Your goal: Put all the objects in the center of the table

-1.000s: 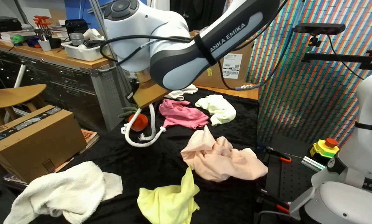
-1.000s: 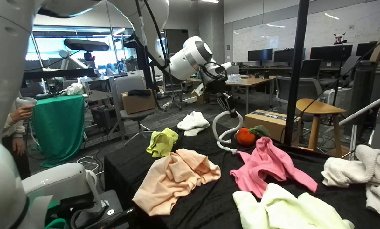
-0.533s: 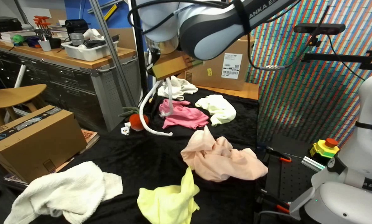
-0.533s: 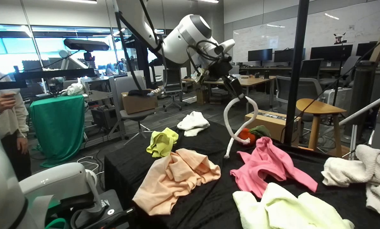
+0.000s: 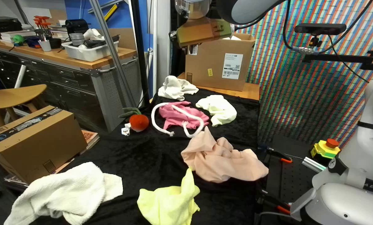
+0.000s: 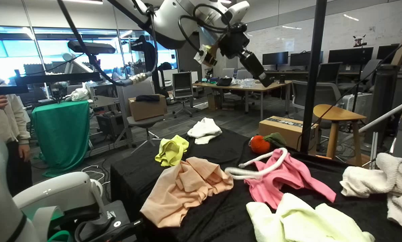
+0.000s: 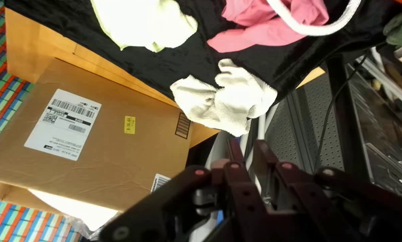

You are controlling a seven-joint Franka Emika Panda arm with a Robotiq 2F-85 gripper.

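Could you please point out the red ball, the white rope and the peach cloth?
Red ball (image 5: pixel 139 122), in an exterior view: its round side.
White rope (image 7: pixel 311 30), in the wrist view: its bend.
Peach cloth (image 6: pixel 187 188), in an exterior view: its middle.

Pink cloth (image 7: pixel 264 35) is partly hidden by cord (image 7: pixel 317 31). In an exterior view, a towel (image 6: pixel 394 176) at the table (image 6: pixel 217 218) corner is cropped.

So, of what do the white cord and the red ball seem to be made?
White cord: probably rope, cotton or synthetic, matte; one end looks frayed or knotted. Red ball: perhaps stuffed fabric, dull, without gloss, a white label at its side.
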